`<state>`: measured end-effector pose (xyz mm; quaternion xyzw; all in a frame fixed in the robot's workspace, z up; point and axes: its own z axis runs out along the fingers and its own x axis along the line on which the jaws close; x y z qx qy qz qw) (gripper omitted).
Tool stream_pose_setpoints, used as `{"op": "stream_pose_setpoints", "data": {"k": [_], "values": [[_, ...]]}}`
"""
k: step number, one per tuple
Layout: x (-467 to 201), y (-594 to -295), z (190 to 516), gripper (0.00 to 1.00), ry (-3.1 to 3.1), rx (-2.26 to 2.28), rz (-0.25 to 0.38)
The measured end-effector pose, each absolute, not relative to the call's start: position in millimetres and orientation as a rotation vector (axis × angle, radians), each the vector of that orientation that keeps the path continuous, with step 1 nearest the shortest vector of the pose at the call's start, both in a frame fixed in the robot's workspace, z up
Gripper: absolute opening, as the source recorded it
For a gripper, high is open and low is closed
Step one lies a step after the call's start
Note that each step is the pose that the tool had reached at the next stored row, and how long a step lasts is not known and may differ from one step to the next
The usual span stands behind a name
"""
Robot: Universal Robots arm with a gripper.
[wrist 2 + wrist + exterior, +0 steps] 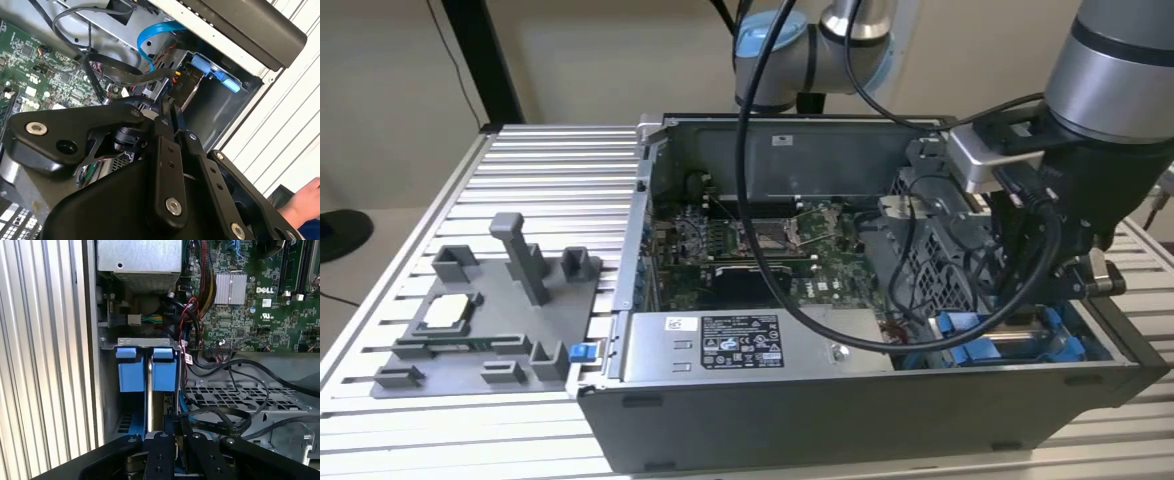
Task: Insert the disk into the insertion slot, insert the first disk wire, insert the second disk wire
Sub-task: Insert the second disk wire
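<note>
The open computer case (854,390) sat on the ribbed metal desk (547,170), and everything else is placed from it. The arm reached down into the case's corner at the exterior view's right, beside the perforated grey cage (927,260), where blue plastic rails and tabs marked the insertion slot (987,350). In the first wrist view the slot (147,367) lay directly ahead of the claw (172,437), with two blue tabs side by side against a grey metal lip and a thin silver edge between them; whether that edge was the disk could not be told. The claw's black fingers (160,450) stood close together, nearly touching, and nothing could be made out between them. In the second wrist view the claw (167,112) pointed toward black wires (115,72) and a light-blue flat cable (150,37) looping inside the case. Outside the case, at the exterior view's left, a grey fixture (480,320) rested on the desk. A grey labelled box (747,345) lay along the case's near wall.
</note>
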<state>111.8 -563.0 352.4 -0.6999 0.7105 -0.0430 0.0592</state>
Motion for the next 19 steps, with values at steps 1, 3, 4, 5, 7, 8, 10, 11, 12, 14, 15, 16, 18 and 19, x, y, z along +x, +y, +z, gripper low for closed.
{"op": "stream_pose_setpoints", "data": {"k": [1, 3, 4, 5, 7, 8, 10, 11, 12, 14, 15, 16, 18, 19], "values": [[111.8, -563.0, 352.3, 0.0, 2.152, -2.119, -0.13], [111.8, -563.0, 352.2, 0.0, 2.152, -2.119, -0.13], [111.8, -563.0, 352.2, 0.0, 2.152, -2.119, -0.13], [111.8, -563.0, 352.1, 0.0, 2.152, -2.119, -0.13], [111.7, -563.7, 351.7, 0.0, 2.152, -2.119, -0.13], [111.7, -564.0, 351.7, 0.0, 2.152, -2.119, -0.13], [111.7, -564.6, 351.1, 0.0, 2.152, -2.119, -0.13], [111.8, -564.8, 350.9, 0.0, 2.152, -2.119, -0.13], [111.8, -565.1, 350.7, 0.0, 2.152, -2.119, -0.13], [111.8, -565.3, 350.3, 0.0, 2.152, -2.119, -0.13], [111.8, -565.3, 350.3, 0.0, 2.152, -2.119, -0.13], [111.8, -565.3, 350.3, 0.0, 2.152, -2.119, -0.13], [111.8, -565.5, 350.0, 0.0, 2.152, -2.119, -0.13], [111.7, -565.6, 349.9, 0.0, 2.152, -2.119, -0.13]]}}
